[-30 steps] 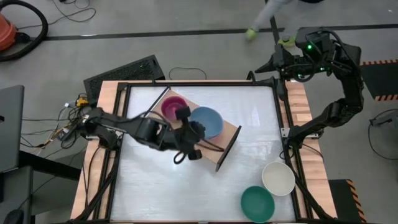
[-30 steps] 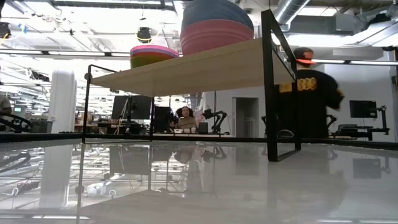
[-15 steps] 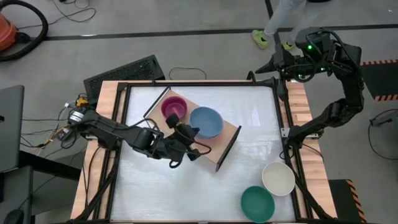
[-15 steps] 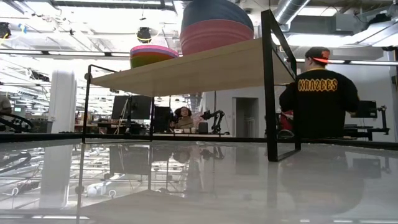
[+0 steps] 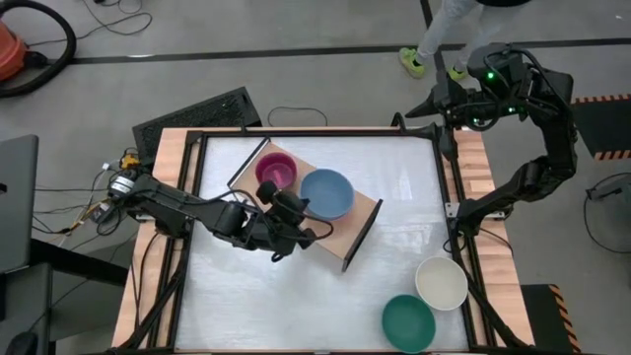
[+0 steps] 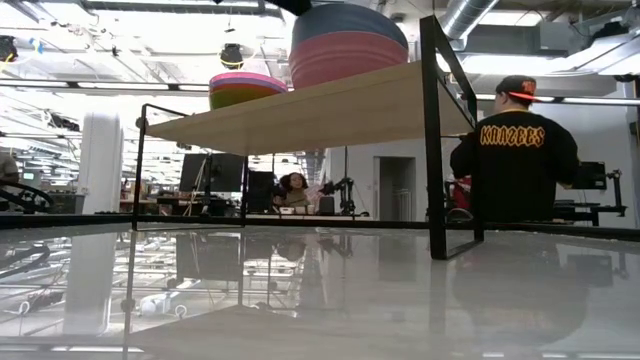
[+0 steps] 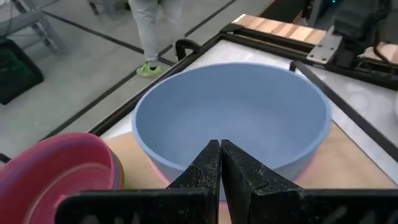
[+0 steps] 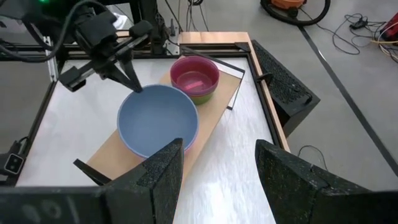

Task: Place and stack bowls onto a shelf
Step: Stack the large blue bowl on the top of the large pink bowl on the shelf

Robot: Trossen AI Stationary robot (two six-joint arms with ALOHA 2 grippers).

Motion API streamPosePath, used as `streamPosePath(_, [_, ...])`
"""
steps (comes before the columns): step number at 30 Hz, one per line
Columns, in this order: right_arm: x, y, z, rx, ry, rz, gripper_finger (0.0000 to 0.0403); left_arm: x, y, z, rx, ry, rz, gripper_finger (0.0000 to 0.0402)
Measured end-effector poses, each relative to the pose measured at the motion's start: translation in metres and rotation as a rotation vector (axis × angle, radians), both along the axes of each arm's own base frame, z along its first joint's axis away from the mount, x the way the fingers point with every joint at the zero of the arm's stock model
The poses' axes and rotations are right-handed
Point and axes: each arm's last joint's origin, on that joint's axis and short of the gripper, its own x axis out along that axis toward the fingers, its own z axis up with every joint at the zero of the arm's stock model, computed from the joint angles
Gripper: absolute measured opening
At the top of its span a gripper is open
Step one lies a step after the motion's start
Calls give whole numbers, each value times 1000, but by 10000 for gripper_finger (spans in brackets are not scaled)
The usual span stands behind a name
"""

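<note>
The light-wood shelf [image 5: 357, 215] stands slantwise on the white table. On it sit a grey-blue bowl [image 5: 326, 193] nested in a pink bowl [image 6: 345, 58], and a magenta bowl [image 5: 275, 172] on top of a small stack that includes a lime green one [image 6: 240, 97]. A cream-white bowl [image 5: 441, 282] and a dark green bowl [image 5: 408, 321] rest on the table at the near right. My left gripper [image 5: 304, 205] is shut, its tips at the grey-blue bowl's left side. My right gripper [image 5: 414, 106] is open above the far right corner. My left gripper's shut fingertips [image 7: 221, 149] stand at the grey-blue bowl's outer wall [image 7: 180, 158], just under the rim on the side toward the table's left. They come at it slanting down from the left. I cannot tell whether they touch it.
The table's black frame and wooden side rails [image 5: 175, 158] run around the white top. A black box with a mesh-like top lies beyond the far left corner. A person [image 6: 515, 150] stands behind the table. Bare tabletop [image 5: 246, 296] lies at the near left.
My left gripper has drawn back a little from over the grey-blue bowl's left rim toward the table's left edge, and its arm has sunk lower and stretched out. The bowls on the shelf have stayed where they were.
</note>
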Motion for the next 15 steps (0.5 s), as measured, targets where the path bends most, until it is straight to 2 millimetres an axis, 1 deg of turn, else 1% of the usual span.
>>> streamPosePath(3, [0, 0, -1, 4, 7, -1, 224, 1, 0, 1, -14, -17, 2, 0])
streamPosePath(7, [-3, 1, -7, 103, 65, -58, 224, 0, 0, 1, -28, -52, 40, 0])
streamPosePath(11, [3, 0, -12, 201, 86, -127, 224, -5, 3, -2, -50, -22, 59, 0])
streamPosePath(15, [11, 0, -21, 253, 122, -146, 224, -4, 5, -5, -49, 17, 54, 0])
